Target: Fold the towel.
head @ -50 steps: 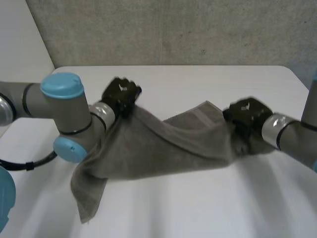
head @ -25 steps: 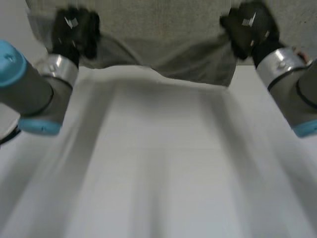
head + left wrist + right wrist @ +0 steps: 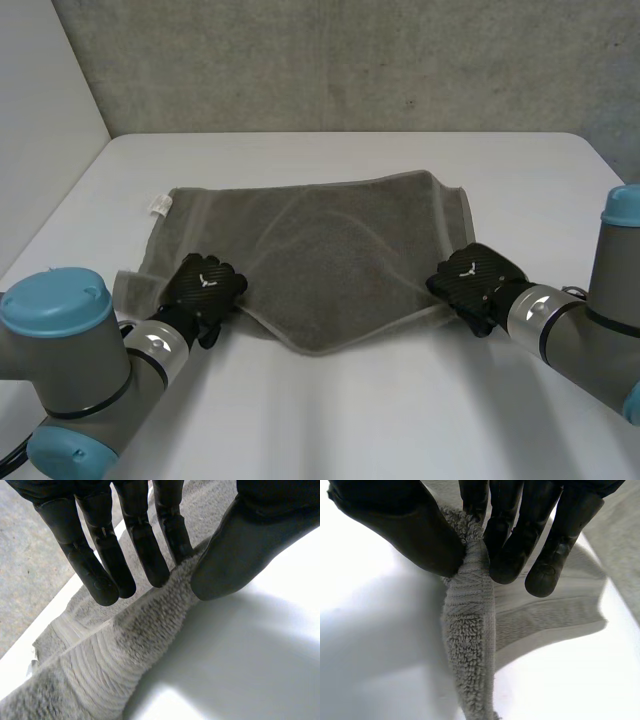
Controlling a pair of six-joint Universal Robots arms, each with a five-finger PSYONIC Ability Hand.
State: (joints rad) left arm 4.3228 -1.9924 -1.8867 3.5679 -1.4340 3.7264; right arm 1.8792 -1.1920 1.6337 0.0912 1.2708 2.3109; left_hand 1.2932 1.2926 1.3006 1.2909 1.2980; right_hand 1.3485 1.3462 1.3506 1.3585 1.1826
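The grey towel [image 3: 320, 240] lies spread across the white table [image 3: 350, 420], its near edge sagging to a point in the middle. My left hand [image 3: 205, 285] sits at the near left part of that edge. In the left wrist view the towel's edge [image 3: 125, 650] rises into the narrow gap between the nearly straight fingers [image 3: 145, 545] and the thumb, which pinch it lightly. My right hand [image 3: 470, 280] is at the near right corner. There the thumb and fingers [image 3: 510, 540] pinch a bunched ridge of towel [image 3: 470, 645].
A small white label [image 3: 158, 206] sticks out at the towel's far left corner. A grey wall [image 3: 350, 60] stands behind the table's far edge. Bare table runs in front of the towel between my two arms.
The towel hung bunched between my hands, was swung up high, and now lies flat on the table. Both hands have come down to its near edge.
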